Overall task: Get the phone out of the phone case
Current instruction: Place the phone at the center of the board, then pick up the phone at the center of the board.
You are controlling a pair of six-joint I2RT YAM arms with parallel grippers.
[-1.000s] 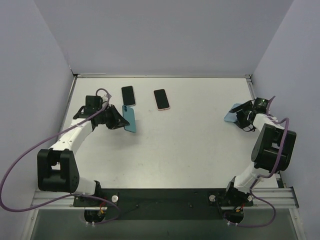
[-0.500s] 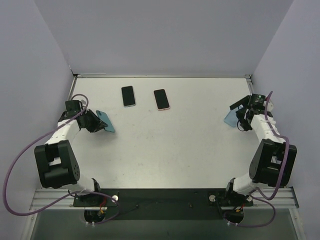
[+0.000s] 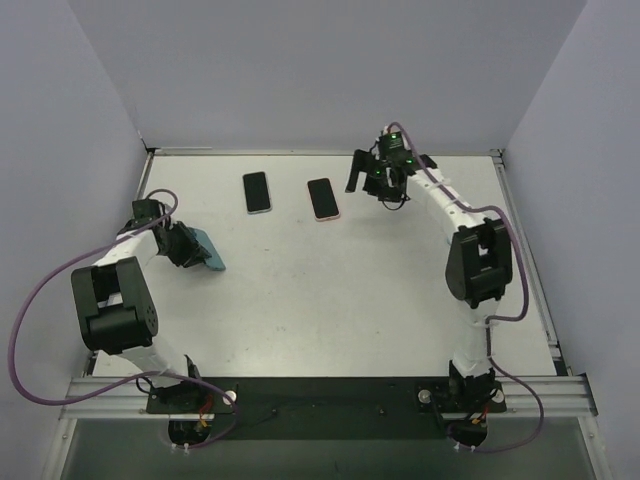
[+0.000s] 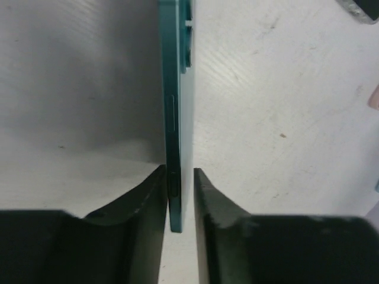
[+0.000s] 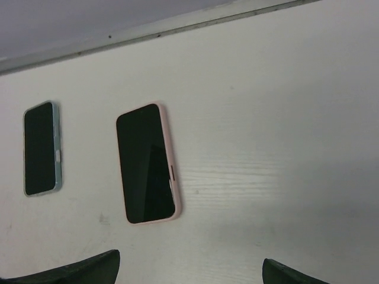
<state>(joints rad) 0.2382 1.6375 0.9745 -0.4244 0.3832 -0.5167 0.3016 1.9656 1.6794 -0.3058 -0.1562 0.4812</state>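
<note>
Phone (image 4: 176, 106) is between the jaws of the left gripper (image 4: 179, 174), jaws opening around its two flat faces near one end, so that claw is no longer clamped on it. In the left wrist view you only get it edge-on: a thin teal slab running straight up the middle of the frame, with a long slim button line on the side and a raised bump near the top. The dark fingers (image 4: 151, 195) sit at the bottom of that frame. From the top camera it's at the left side of the frame, standing on edge over the white table (image 3: 350, 290). Can't tell if its edge actually touches the surface.

The right gripper (image 5: 189, 260) is up in the upper middle of the top view, jaws spread wide and holding nothing. Its wrist camera shows two more handsets lying flat, screens up and dark: a pink-cased phone (image 5: 147, 164) near the centre and a pale blue-cased phone (image 5: 41, 148) at the left, a bit apart from each other.
</note>
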